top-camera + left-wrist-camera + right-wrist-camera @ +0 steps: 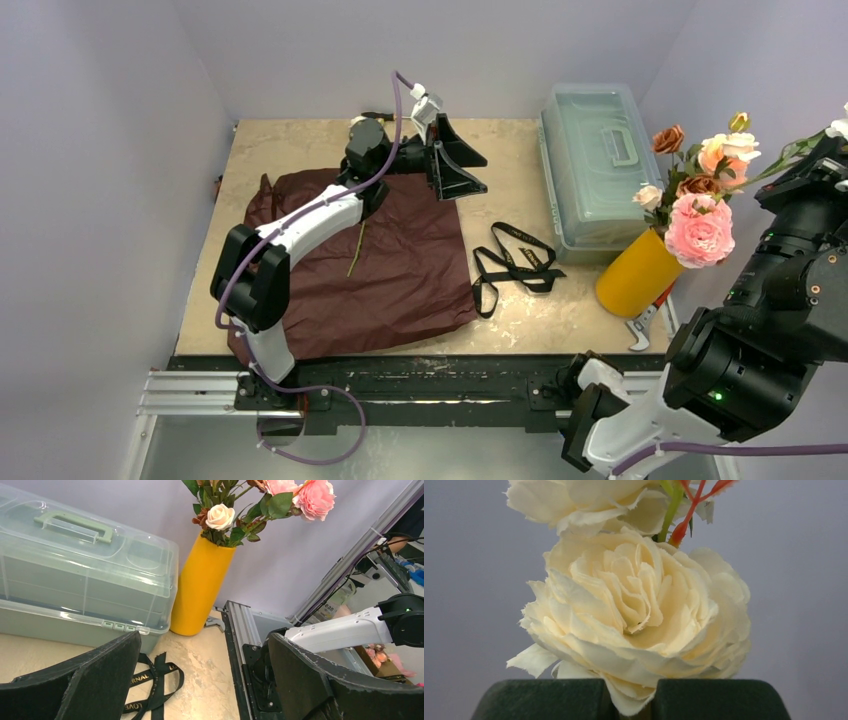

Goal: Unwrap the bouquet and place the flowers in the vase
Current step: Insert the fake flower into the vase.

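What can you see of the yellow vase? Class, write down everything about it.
The vase is a tall, plain yellow-orange cylinder, smooth and opaque, perhaps glazed ceramic or plastic. It stands on its base on the table near the right front corner, close beside the clear plastic box; whether they touch is unclear. Its round mouth holds pink, peach, cream and rust-coloured roses with green leaves.
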{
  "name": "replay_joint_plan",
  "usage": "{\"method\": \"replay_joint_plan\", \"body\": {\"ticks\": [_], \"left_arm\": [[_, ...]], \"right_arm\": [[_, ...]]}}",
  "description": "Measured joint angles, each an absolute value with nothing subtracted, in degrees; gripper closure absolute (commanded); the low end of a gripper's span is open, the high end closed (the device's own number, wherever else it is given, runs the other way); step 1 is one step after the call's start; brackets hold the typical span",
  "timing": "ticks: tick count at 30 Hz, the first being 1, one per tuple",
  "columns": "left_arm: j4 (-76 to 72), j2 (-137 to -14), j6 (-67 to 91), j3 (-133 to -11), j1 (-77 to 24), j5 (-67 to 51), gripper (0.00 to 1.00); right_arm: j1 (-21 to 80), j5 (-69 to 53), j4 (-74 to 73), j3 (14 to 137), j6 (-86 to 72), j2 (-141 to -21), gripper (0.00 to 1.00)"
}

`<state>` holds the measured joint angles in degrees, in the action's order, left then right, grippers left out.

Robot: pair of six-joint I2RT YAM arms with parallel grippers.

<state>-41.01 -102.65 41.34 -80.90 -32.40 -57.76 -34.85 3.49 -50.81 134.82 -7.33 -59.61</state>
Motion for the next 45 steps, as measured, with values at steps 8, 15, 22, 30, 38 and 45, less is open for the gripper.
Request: {"method": "replay_joint_plan", "body": {"ticks": [8, 15, 22, 30, 38, 45], "left_arm": [[-41.0, -103.2, 41.3, -81.6, -32.8, -57.3, 0.00], [-39.4, -103.9, 41.1, -83.1, -33.0, -57.0, 0.00], [-37.8, -104.7, 40.8, -84.2, -33.1, -56.8, 0.00], [-37.0, -106.3, 40.9, -85.8, -33.1, -56.6, 0.00], [-35.5, -107.3, 40.8, -86.5, -33.1, -56.6, 0.00], [-34.3, -107.3, 40.1, -86.8, -33.1, -56.5, 0.00]], "right_arm": [[-34.9, 6.7, -51.5, 129.4, -7.0, -59.5, 1.00], [-34.9, 8.1, -50.2, 125.9, -6.5, -60.2, 1.00], [-34.9, 8.2, -48.2, 123.7, -6.2, -61.5, 1.00], [-34.9, 9.3, -49.0, 125.2, -4.9, -63.8, 1.00], [-34.9, 9.6, -45.9, 119.4, -5.0, -63.6, 1.00], [-34.9, 9.3, -44.3, 116.5, -5.2, -63.4, 1.00]]}}
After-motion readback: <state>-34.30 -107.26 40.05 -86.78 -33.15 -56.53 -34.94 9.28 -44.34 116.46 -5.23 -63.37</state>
